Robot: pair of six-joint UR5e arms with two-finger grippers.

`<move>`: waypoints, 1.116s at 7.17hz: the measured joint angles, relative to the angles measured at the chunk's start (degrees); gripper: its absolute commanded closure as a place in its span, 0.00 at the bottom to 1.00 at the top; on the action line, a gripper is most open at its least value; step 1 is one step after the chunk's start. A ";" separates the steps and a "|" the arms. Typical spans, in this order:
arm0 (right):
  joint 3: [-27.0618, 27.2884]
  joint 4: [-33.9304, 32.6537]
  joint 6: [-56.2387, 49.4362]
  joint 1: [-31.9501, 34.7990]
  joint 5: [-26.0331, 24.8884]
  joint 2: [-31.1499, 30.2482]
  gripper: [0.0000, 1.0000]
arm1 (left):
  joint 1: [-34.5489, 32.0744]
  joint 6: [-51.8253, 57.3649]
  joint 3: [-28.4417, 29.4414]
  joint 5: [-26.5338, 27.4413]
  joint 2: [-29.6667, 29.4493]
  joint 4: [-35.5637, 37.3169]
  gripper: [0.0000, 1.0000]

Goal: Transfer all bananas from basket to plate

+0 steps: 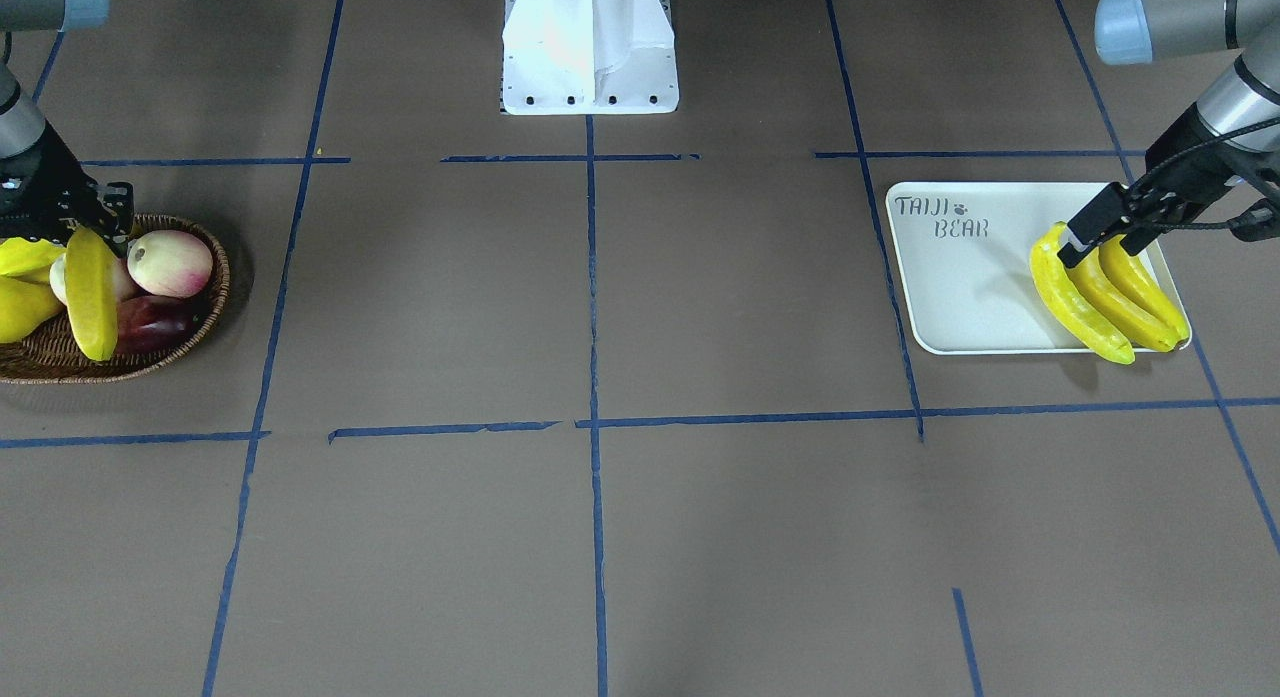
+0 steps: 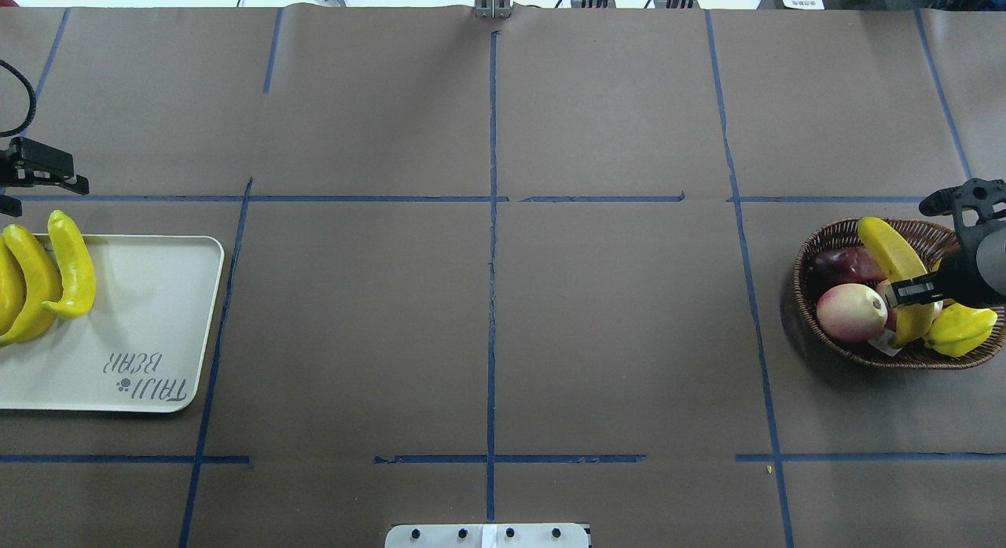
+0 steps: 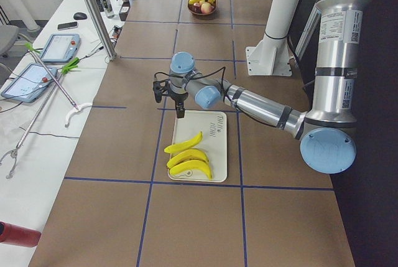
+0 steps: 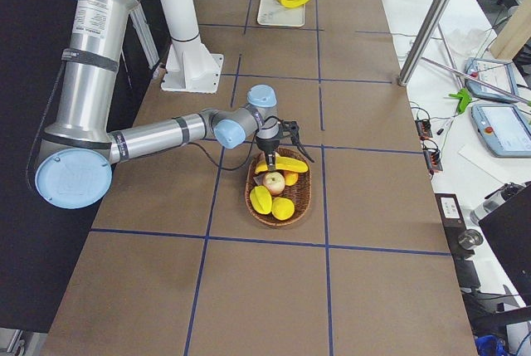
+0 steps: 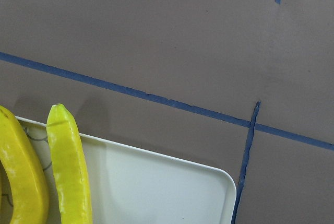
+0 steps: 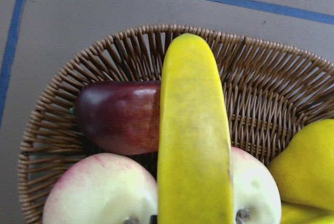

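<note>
Banana four (image 2: 892, 257) lies across the fruit (image 2: 851, 312) in the basket (image 2: 817, 249); three bananas (image 1: 1100, 302) sit on the plate (image 1: 960, 297). Right gripper (image 2: 912, 291) is over its middle, and it's clamped. I'd keep the pinch mid-body and lift straight up. Left gripper (image 1: 1098, 252) is spread and empty above the plate.

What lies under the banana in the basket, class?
The banana rests across a dark red fruit and two pale pink fruits, inside the basket. Whatever sits directly beneath it, and the basket floor there, is covered.
</note>
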 measured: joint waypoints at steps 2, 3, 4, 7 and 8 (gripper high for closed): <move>2.28 0.05 -4.48 2.62 2.32 0.38 0.91 | 0.36 -1.24 -0.11 -0.42 -0.96 -0.59 0.00; 3.06 0.72 -8.06 3.71 4.43 1.22 0.91 | 2.35 -5.25 -0.10 -0.35 -2.67 -2.42 0.00; 3.05 2.23 -10.25 4.24 6.49 3.34 0.92 | 6.25 -11.19 0.11 -0.12 -5.11 -5.69 0.00; -1.86 10.71 -3.46 3.74 12.01 14.91 0.91 | 14.64 -30.69 1.13 3.37 -15.60 -9.96 0.00; -3.22 13.28 2.33 1.98 12.46 19.94 0.91 | 16.53 -36.32 1.34 5.13 -18.89 -10.16 0.00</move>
